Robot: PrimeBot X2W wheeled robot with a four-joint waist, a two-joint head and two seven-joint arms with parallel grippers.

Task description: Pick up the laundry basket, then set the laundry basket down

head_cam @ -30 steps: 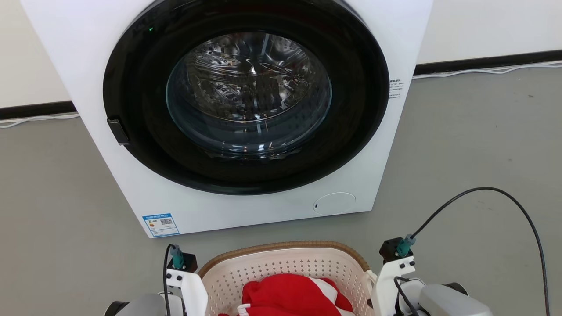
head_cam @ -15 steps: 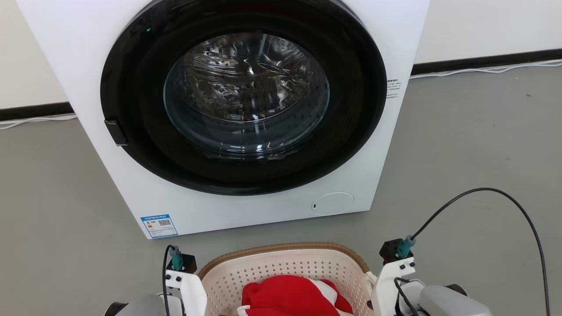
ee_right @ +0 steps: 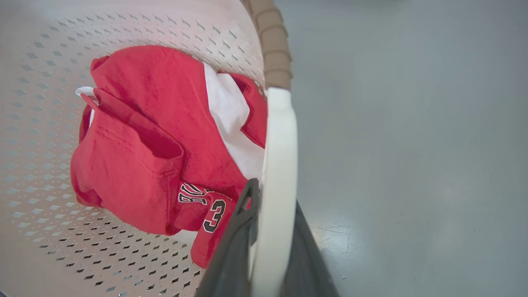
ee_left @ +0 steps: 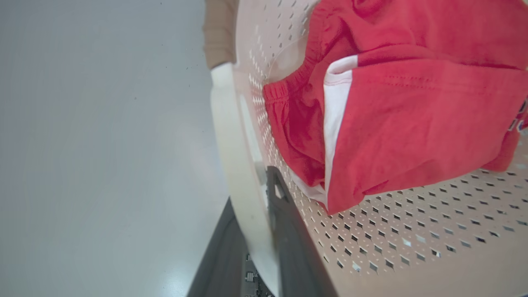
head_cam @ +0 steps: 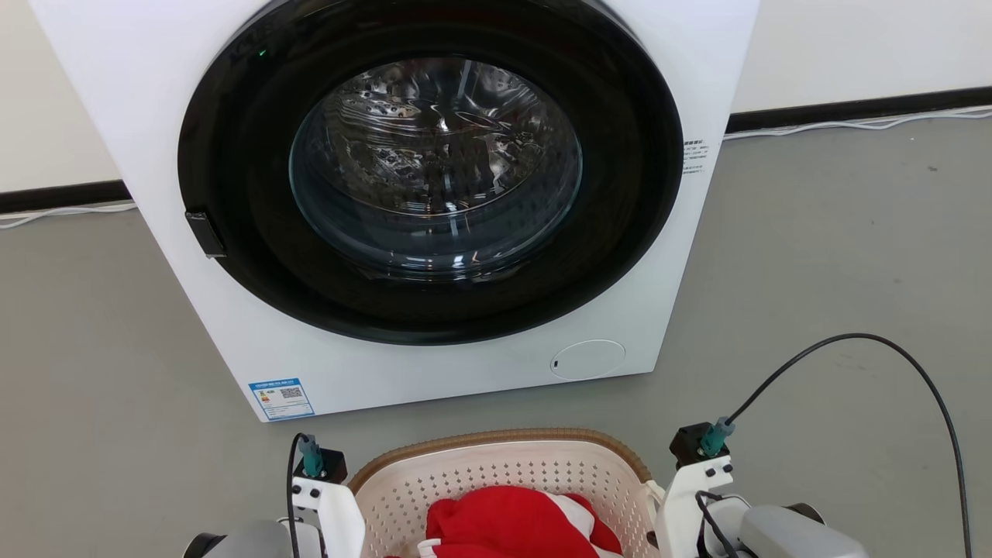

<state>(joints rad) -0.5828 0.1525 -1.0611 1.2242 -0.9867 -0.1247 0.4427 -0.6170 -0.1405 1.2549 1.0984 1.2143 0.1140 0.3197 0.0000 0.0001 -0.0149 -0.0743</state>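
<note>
The laundry basket (head_cam: pixel 504 465), cream-white and perforated with a brown woven-look rim, sits at the bottom middle of the head view, in front of the washer. Red and white clothes (head_cam: pixel 515 523) lie inside it. In the left wrist view my left gripper (ee_left: pixel 251 194) is shut on the basket's white side handle (ee_left: pixel 231 136), one dark finger inside the wall and one outside. In the right wrist view my right gripper (ee_right: pixel 274 202) is shut the same way on the other white handle (ee_right: pixel 280 136). Whether the basket's base touches the floor is hidden.
A white front-loading washer (head_cam: pixel 434 364) with a closed round dark door (head_cam: pixel 434 178) stands close ahead of the basket. Grey floor (head_cam: pixel 814 271) spreads to both sides. A black cable (head_cam: pixel 852 337) loops up from my right wrist. White cords run along the dark baseboard (head_cam: pixel 852 108).
The head view shifted slightly early on, so the washer sits a touch further left. Basket, clothes and both grips look unchanged.
</note>
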